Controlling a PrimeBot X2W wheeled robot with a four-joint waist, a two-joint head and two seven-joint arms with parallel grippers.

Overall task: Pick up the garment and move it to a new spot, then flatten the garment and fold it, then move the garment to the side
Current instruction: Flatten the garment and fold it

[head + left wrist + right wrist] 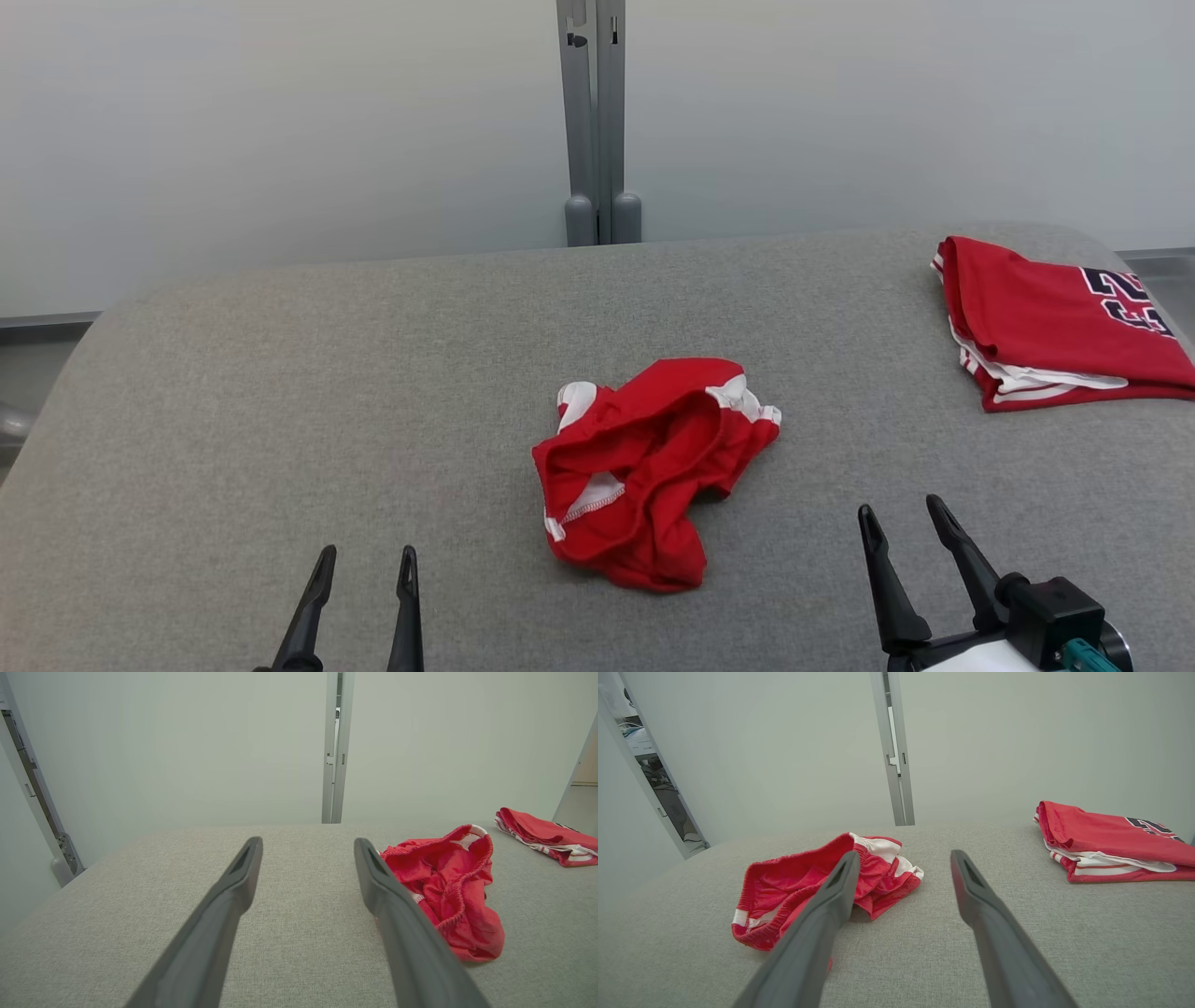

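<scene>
One crumpled garment [644,471], one folded jersey [1036,317] (numbered); left gripper [367,553], right gripper [900,507] spread.

You'll find the garment [653,471] on the table [280,373]. The folded jersey [1046,327] lies behind it, to its right.

My left gripper [366,562] and right gripper [902,511] carry long, dark, tapered fingers [887,597]; behind the right one is a black wrist block [1055,611] with teal trim.

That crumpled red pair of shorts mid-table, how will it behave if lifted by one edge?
Probably floppy: the red shorts lie in bunched folds, so should drape when lifted. Likely light, the fabric looks thin. Pushed, they may bunch rather than slide on the textured table.
</scene>
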